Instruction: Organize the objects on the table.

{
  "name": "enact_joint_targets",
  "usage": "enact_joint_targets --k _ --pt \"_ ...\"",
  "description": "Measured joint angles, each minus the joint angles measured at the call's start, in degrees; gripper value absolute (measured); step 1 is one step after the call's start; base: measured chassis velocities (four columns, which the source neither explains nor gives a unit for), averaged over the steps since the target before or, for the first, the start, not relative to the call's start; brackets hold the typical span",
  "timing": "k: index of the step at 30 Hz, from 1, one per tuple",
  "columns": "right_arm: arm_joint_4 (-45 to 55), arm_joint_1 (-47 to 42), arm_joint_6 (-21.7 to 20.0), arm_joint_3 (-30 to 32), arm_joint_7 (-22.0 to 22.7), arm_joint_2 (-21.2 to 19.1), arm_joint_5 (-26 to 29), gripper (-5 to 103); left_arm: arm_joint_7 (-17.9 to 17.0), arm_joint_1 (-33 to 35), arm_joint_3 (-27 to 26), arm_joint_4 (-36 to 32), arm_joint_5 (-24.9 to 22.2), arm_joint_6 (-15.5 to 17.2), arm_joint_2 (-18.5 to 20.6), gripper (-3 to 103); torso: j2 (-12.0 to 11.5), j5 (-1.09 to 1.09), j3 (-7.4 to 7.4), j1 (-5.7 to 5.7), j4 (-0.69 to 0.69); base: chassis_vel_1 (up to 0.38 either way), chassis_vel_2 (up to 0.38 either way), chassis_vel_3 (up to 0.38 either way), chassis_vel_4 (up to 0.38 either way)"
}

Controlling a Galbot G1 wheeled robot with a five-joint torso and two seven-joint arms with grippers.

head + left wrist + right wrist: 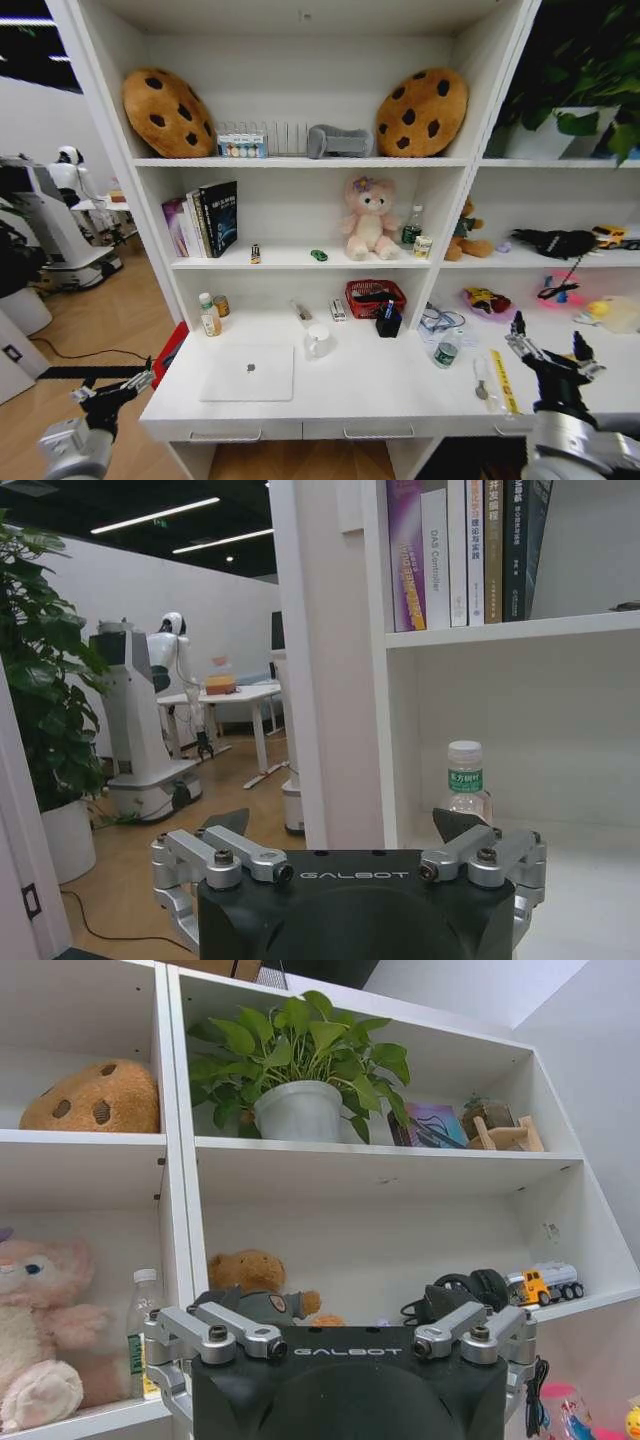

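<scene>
A closed laptop [248,373] lies flat near the front left of the white table [370,400], with a white mug [318,341] just behind its right corner and a black pen cup [388,320] farther back beside a red basket [375,297]. The left gripper [112,388] hangs off the table's left end and the right gripper [548,350] sits over its right side. Both have their jaws spread wide and hold nothing.
</scene>
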Motion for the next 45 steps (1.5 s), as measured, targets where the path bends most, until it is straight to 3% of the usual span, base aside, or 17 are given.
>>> enact_joint_targets --k 10,14,17,20,23,27,30,34,37,45 --pt "-0.01 0.02 0.18 -0.07 0.21 -0.01 0.08 100 -0.01 0.08 0.05 0.01 0.08 0.0 -0.16 100 0.03 -0.04 -0.02 -0.07 0.0 -0.084 -0.171 0.084 0.181" --pt "-0.09 0.21 0.21 -0.22 0.43 -0.32 0.12 100 -0.01 0.08 0.09 0.02 0.13 0.0 -0.26 100 0.03 0.05 -0.02 -0.08 0.02 -0.127 -0.308 0.156 0.306" --pt "-0.12 0.36 0.22 -0.29 0.59 -0.49 0.13 100 -0.01 0.1 0.16 0.1 0.22 0.0 -0.37 100 0.04 -0.06 -0.03 -0.09 -0.01 -0.221 -0.315 0.232 0.303" --pt "-0.13 0.51 0.22 -0.39 0.78 -0.71 0.17 100 0.02 0.08 0.34 0.14 0.34 -0.01 -0.44 100 0.03 0.06 -0.02 -0.08 0.01 -0.269 -0.278 0.273 0.286" --pt "-0.13 0.54 0.22 -0.43 0.82 -0.91 0.18 100 0.03 0.06 0.48 0.17 0.42 -0.01 -0.49 100 0.03 -0.05 -0.02 -0.05 0.0 -0.325 -0.312 0.377 0.327" --pt "-0.13 0.63 0.28 -0.49 0.87 -1.14 0.22 100 0.12 0.08 0.54 0.16 0.56 -0.06 -0.6 100 0.02 0.07 -0.01 -0.04 0.01 -0.367 -0.318 0.345 0.303" --pt "-0.12 0.74 0.43 -0.55 0.83 -1.4 0.17 100 0.15 0.12 0.65 0.19 0.68 -0.09 -0.68 100 0.02 -0.06 -0.01 -0.03 -0.01 -0.303 -0.311 0.335 0.275" --pt "0.26 0.12 0.37 -0.8 -4.88 -2.51 -0.8 100 0.33 0.12 1.22 0.27 1.29 -0.17 -1.04 100 0.02 0.07 -0.01 -0.05 -0.03 -0.014 -0.096 0.059 0.015" --pt "0.64 -0.24 -0.57 -1.43 -6.92 -3.03 -1.03 100 0.35 0.17 1.29 0.33 1.46 -0.22 -1.18 100 0.02 -0.08 -0.02 -0.05 0.02 0.026 0.061 -0.029 -0.034" --pt "-0.69 0.94 -4.75 -5.03 -10.92 -4.89 -1.64 100 0.51 0.25 1.29 0.52 1.62 -0.37 -1.28 100 0.03 -0.03 -0.02 -0.06 0.0 0.046 0.045 -0.043 -0.034"
